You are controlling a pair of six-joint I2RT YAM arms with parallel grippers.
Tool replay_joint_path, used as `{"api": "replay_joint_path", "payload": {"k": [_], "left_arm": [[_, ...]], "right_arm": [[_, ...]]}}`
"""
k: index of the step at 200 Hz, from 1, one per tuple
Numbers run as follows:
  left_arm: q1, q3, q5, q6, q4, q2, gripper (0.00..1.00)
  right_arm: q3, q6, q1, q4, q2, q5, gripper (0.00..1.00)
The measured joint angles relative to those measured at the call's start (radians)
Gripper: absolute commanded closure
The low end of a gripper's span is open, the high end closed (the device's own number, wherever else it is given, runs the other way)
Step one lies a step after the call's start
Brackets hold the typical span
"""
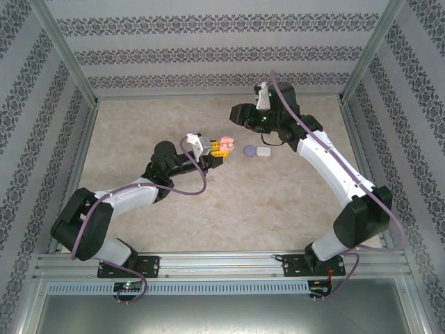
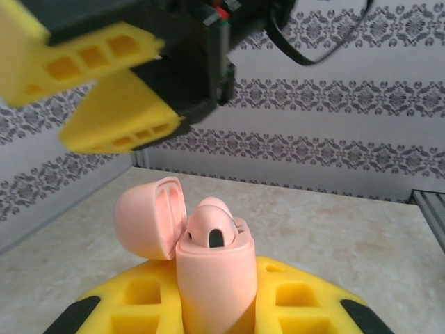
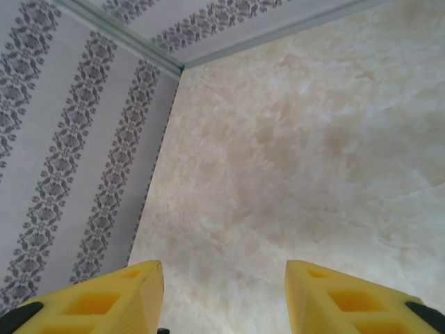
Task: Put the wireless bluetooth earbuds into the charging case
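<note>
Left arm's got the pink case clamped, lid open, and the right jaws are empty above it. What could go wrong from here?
1. The right gripper, jaws open, hangs near the lid; descending, it could clip the lid or push the pink case out of the left gripper.
2. The earbud seems to sit proud; closing now might jam it.
3. The purple case and white case lie nearby and could get swept.
</note>
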Motion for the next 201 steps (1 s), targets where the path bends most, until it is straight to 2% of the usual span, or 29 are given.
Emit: {"api": "replay_joint_path", "payload": {"k": [64,110,201], "left_arm": [[-0.025,0.021,0.037,0.002,-0.049,0.067,1.0],[-0.028,0.073,0.042,0.007,-0.06,0.102,1.0],[-0.033,0.108,0.041,0.008,-0.06,0.153,1.0]], "right_arm": [[0.143,-0.066,0.0,-0.157,0.136,-0.064,0.49],[0.185,-0.127,0.001,-0.261,0.192,-0.082,0.64],[0.154,-0.168,0.01,-0.304,0.182,-0.084,0.76]]}}
